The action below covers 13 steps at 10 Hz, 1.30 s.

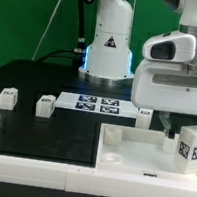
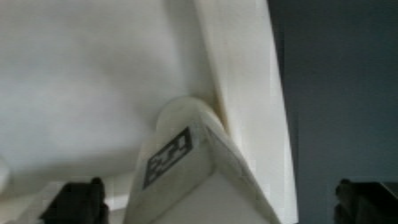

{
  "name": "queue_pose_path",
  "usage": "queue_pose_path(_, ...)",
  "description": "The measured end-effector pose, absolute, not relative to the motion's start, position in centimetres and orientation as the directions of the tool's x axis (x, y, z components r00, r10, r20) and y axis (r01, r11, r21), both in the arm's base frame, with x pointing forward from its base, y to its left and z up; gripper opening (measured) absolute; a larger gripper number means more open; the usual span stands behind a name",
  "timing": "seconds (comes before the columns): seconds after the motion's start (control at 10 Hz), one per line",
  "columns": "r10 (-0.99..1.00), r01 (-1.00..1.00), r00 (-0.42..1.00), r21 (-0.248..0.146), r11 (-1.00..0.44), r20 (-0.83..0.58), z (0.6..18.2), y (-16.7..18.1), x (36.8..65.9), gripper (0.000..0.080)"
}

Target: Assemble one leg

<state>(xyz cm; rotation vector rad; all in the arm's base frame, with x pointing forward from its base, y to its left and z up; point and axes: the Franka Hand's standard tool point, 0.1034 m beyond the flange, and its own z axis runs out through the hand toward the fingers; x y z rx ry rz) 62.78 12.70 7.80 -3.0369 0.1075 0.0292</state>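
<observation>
A white leg (image 1: 191, 145) with a black-and-white tag stands on the large white panel (image 1: 130, 151) at the exterior view's right. My gripper (image 1: 171, 124) hangs low just over and behind it. In the wrist view the leg (image 2: 192, 165) lies between my two dark fingertips (image 2: 75, 201), against the panel's raised rim (image 2: 240, 70). The jaws stand wide apart on either side and do not touch the leg. The gripper (image 2: 219, 203) is open.
Two more legs (image 1: 6, 97) (image 1: 45, 106) stand on the black table at the exterior view's left, and another (image 1: 145, 114) stands beside the marker board (image 1: 96, 104). The robot base (image 1: 106, 47) is at the back.
</observation>
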Motion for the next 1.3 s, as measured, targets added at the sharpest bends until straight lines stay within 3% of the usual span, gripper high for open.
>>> queue_pose_path(0.2, 0.207, 0.207, 0.978, -0.083, -0.975, 0.007, 7.9, 12.5, 62.9, 0.0649)
queue_pose_path(0.5, 0.472, 0.472, 0.882, -0.059, -0.88, 0.016, 7.6, 11.6, 62.9, 0.0649)
queue_pose_path(0.6, 0.472, 0.472, 0.882, -0.059, -0.88, 0.016, 7.6, 11.6, 62.9, 0.0649)
queue_pose_path(0.9, 0.47, 0.47, 0.882, -0.059, -0.881, 0.016, 7.6, 11.6, 62.9, 0.029)
queue_pose_path(1.2, 0.387, 0.387, 0.922, -0.061, -0.92, 0.008, 7.5, 11.5, 62.8, 0.0291)
queue_pose_path(1.3, 0.221, 0.221, 0.975, -0.074, -0.973, 0.003, 7.5, 11.6, 62.8, 0.0291)
